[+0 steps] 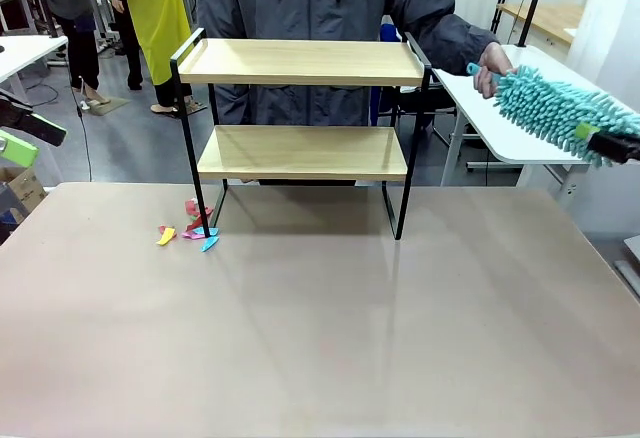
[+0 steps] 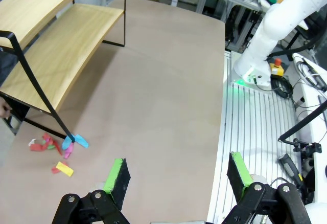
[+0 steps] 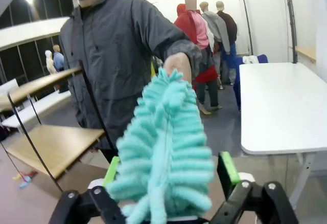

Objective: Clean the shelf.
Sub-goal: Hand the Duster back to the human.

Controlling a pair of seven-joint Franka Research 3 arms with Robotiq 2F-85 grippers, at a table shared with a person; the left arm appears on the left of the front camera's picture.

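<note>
Coloured paper scraps [image 1: 190, 226] lie on the brown table [image 1: 320, 338] by the front left leg of the shelf [image 1: 300, 108], which stands at the table's far edge. At three o'clock from the shelf, a person's hand [image 1: 492, 63] holds a teal fluffy duster [image 1: 560, 113]; the right gripper [image 3: 168, 170] spreads wide around it, pads apart from it. The left wrist view shows the left gripper [image 2: 179, 175] wide open and empty, shelf at ten o'clock.

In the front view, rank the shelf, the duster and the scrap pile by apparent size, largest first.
1. Shelf
2. Duster, partly cut off at the picture's edge, so its full size is unsure
3. Scrap pile
</note>
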